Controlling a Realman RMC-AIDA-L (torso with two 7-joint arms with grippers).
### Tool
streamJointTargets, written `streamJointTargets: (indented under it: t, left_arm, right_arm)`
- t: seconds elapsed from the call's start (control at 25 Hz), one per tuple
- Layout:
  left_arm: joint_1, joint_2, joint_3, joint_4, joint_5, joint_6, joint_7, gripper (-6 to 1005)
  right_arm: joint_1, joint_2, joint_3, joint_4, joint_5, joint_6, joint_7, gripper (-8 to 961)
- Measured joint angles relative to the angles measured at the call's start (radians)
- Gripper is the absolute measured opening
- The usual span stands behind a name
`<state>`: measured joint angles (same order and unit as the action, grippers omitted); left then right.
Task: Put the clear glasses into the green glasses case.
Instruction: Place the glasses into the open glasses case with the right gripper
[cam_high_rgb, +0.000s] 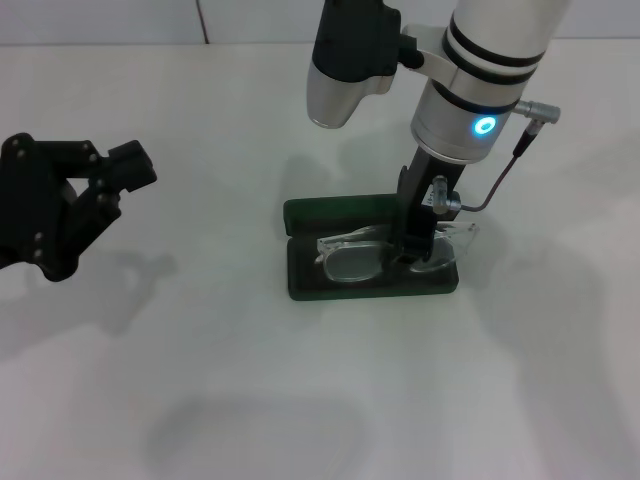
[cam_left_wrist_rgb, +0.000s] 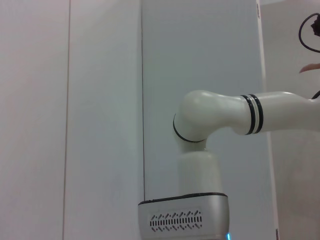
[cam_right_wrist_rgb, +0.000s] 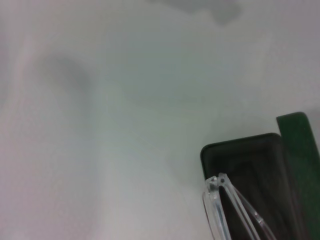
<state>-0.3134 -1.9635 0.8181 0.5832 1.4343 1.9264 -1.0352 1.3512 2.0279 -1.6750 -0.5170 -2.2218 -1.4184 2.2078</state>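
1. Right gripper (cam_high_rgb: 414, 247) hovering above the open dark green rectangular glasses case (cam_high_rgb: 370, 282) at the middle of the white table (cam_high_rgb: 200, 380); fingers closed on the bridge of the fully transparent plastic glasses (cam_high_rgb: 385, 252).
2. Glasses held above the tray of the case, one end reaching past its right wall.
3. Lid standing up along the far edge.
4. Left gripper (cam_high_rgb: 120, 175) parked far to the left, above the table, fingers nearly closed, holding nothing.

The right gripper (cam_high_rgb: 415, 250) hides the middle of the clear glasses (cam_high_rgb: 352, 258); its jaws' grip is unclear.
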Motion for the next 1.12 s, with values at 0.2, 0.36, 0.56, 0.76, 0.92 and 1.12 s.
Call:
streamJointTargets:
  t: [0.2, 0.36, 0.56, 0.76, 0.92, 1.12]
  left_arm:
    - [-0.001, 0.0, 0.001, -0.001, 0.002, 0.0, 0.004, 69]
    - [-0.001, -0.002, -0.004, -0.002, 0.012, 0.0, 0.007, 69]
    - [-0.001, -0.004, -0.004, -0.002, 0.014, 0.0, 0.007, 69]
    - [-0.001, -0.004, -0.005, -0.002, 0.016, 0.0, 0.007, 69]
    - [-0.001, -0.005, -0.005, -0.002, 0.022, 0.0, 0.008, 68]
    - [0.0, -0.006, -0.005, -0.003, 0.025, 0.0, 0.008, 68]
  right_arm:
    - [-0.002, 0.0, 0.001, 0.0, 0.0, 0.002, 0.005, 111]
    - [-0.001, 0.0, 0.0, 0.0, 0.0, 0.003, 0.01, 111]
    - [-0.002, 0.0, -0.001, 0.0, -0.001, 0.005, 0.011, 112]
    - [-0.002, 0.0, -0.002, 0.0, -0.001, 0.006, 0.011, 113]
    - [-0.002, 0.0, -0.002, 0.0, -0.001, 0.006, 0.011, 113]
    - [-0.007, 0.0, -0.002, 0.0, 0.0, 0.006, 0.011, 114]
